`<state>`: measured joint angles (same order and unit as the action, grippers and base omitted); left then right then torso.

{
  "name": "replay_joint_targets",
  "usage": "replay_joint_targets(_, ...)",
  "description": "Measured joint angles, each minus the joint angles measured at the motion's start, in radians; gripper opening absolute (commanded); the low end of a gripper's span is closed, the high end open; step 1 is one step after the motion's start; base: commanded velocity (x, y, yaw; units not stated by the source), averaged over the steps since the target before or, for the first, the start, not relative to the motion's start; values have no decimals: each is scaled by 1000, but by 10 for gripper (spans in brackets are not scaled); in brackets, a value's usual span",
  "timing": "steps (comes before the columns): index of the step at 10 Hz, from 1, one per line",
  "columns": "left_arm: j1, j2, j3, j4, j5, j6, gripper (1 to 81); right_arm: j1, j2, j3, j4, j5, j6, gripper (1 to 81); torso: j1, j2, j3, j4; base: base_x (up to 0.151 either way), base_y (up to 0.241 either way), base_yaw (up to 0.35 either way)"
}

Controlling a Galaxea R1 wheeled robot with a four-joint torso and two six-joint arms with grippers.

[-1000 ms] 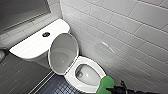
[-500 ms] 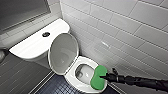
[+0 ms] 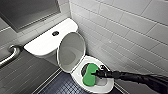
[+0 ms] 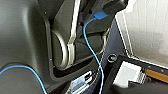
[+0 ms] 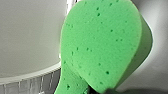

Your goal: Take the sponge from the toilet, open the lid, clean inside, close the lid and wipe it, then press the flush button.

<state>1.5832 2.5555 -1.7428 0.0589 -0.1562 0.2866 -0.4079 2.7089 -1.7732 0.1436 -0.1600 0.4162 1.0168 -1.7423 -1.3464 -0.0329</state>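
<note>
One green sponge (image 3: 89, 74) is gripped at its pinched middle by our right claw (image 3: 97, 73), which is closed tight on it. We hold it low over the open toilet (image 3: 47, 42), within the ring of the white seat (image 3: 106, 88); the lid (image 3: 71, 51) stands raised behind it, tiled wall (image 3: 125, 30) alongside.

**No Legible Text**

No lettering, brand, number or sign can be read. Nothing written can be made out on the toilet (image 3: 47, 42) or on the sponge (image 3: 89, 75) at the lower centre of the head view. A pale panel (image 4: 127, 75) at the lower right of the left wrist view is too blurred to be read.
</note>
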Motion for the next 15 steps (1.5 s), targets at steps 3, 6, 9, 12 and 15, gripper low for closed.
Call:
replay_joint_targets(3, -3, 7, 0, 0, 1, 0, 811, 53, 45, -47, -4, -61, 4, 10, 0, 0, -1, 13, 0, 0, 0)
replay_joint_targets(6, -6, 7, 0, 0, 1, 0, 811, 89, 121, -115, -6, -72, 13, 10, 0, 0, -1, 13, 0, 0, 0)
replay_joint_targets(9, -6, 7, 0, 0, 1, 0, 811, 80, 234, -239, -6, -78, 32, 10, 0, 0, -1, 13, 0, 0, 0)
replay_joint_targets(12, -6, 9, 0, 0, 1, 0, 811, -16, 296, -260, -10, -76, 39, 10, 0, 0, -1, 13, 0, 0, 0)
replay_joint_targets(15, -6, 16, -1, 0, 2, 0, 811, -49, 266, -209, -41, -49, 42, 10, 0, 0, -1, 13, 0, 0, 0)
